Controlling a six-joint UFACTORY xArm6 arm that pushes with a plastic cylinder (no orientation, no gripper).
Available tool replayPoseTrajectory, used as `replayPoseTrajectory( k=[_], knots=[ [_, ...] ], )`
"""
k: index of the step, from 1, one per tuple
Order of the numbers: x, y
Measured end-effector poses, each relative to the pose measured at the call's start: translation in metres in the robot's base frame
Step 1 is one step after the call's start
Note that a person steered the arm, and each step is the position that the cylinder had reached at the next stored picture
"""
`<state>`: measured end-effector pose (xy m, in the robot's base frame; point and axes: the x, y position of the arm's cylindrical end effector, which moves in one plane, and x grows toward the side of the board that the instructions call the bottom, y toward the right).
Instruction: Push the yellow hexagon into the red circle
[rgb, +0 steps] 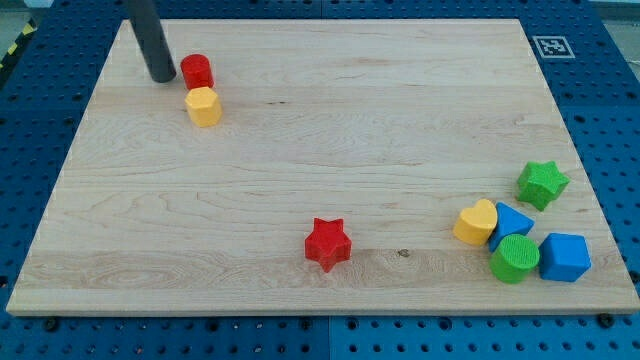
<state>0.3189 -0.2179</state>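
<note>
The yellow hexagon (203, 106) sits near the board's top left. The red circle (197, 72) is just above it, and the two look to be touching or nearly so. My tip (161, 77) is on the board just left of the red circle, a small gap away, and up-left of the yellow hexagon. The dark rod rises from it out of the view's top.
A red star (328, 243) lies at bottom centre. At the bottom right is a cluster: green star (542, 183), yellow heart (477, 222), blue block (512, 222), green circle (515, 259), blue block (565, 257). The wooden board (330, 150) ends at a blue pegboard surround.
</note>
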Motion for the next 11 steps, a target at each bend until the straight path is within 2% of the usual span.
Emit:
replayPoseTrajectory(
  k=[2, 3, 4, 6, 8, 10, 11],
  knots=[
    [0.084, 0.008],
    [0.109, 0.046],
    [0.109, 0.046],
    [0.067, 0.09],
    [0.049, 0.093],
    [0.074, 0.091],
    [0.058, 0.091]
  ],
)
